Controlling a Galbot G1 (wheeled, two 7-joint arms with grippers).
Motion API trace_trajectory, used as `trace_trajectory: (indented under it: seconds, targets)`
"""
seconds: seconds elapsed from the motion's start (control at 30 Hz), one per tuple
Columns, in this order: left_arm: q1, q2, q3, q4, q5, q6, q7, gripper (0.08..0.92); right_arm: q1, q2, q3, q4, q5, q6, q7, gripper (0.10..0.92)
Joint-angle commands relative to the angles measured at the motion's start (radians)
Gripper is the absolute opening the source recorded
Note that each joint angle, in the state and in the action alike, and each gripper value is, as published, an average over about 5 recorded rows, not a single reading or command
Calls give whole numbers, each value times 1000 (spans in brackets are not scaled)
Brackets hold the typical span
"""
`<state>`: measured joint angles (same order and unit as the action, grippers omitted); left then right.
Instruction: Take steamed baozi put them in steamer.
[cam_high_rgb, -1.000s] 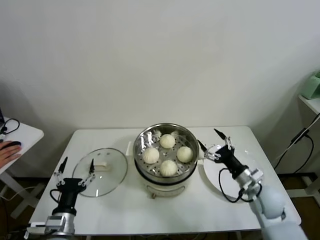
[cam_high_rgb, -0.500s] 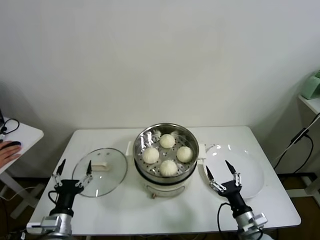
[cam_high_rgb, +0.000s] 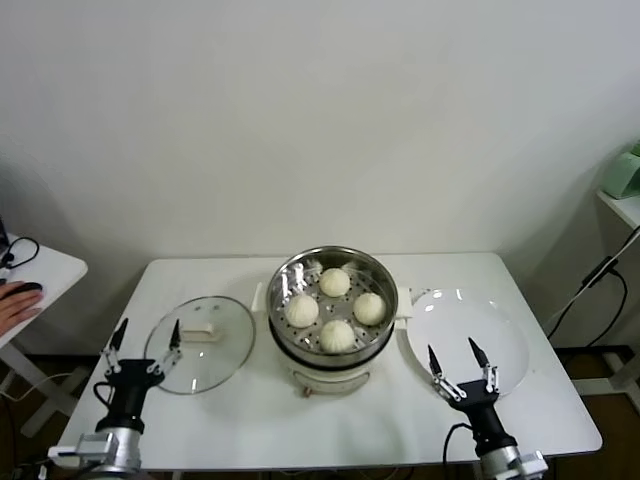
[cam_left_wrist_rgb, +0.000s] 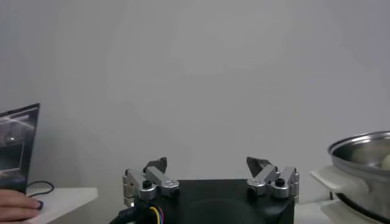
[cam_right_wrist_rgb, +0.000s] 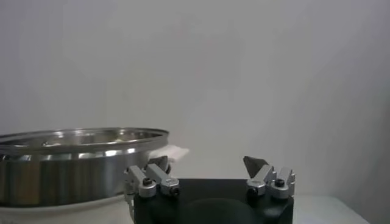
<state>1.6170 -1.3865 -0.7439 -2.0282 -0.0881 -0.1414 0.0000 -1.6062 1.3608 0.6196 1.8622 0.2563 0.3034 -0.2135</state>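
Observation:
Several cream-white baozi (cam_high_rgb: 337, 334) lie on the perforated tray inside the steel steamer (cam_high_rgb: 290, 271) at the table's middle. The steamer's rim (cam_right_wrist_rgb: 73, 137) also shows in the right wrist view, and its edge (cam_left_wrist_rgb: 365, 146) in the left wrist view. My right gripper (cam_high_rgb: 461, 365) stands open and empty near the table's front, over the near edge of the white plate (cam_high_rgb: 465, 322). My left gripper (cam_high_rgb: 140, 347) is open and empty at the front left, just by the glass lid (cam_high_rgb: 225, 350). In the wrist views, both the right gripper (cam_right_wrist_rgb: 206, 163) and the left gripper (cam_left_wrist_rgb: 207, 163) hold nothing.
The glass lid with its cream knob (cam_high_rgb: 202, 331) lies flat left of the steamer. A side table (cam_high_rgb: 30, 270) with a person's hand (cam_high_rgb: 15, 300) stands at the far left. A wall rises behind the table.
My right gripper has drawn back from beside the steamer toward the table's front edge, over the plate's near rim. The left arm has barely moved.

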Motion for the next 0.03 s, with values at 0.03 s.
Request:
trace_trajectory:
  seconds: [0.03]
  targets:
    - [-1, 0, -4, 0, -13, -5, 5, 823, -32, 11, 5, 4, -3, 14, 20, 823]
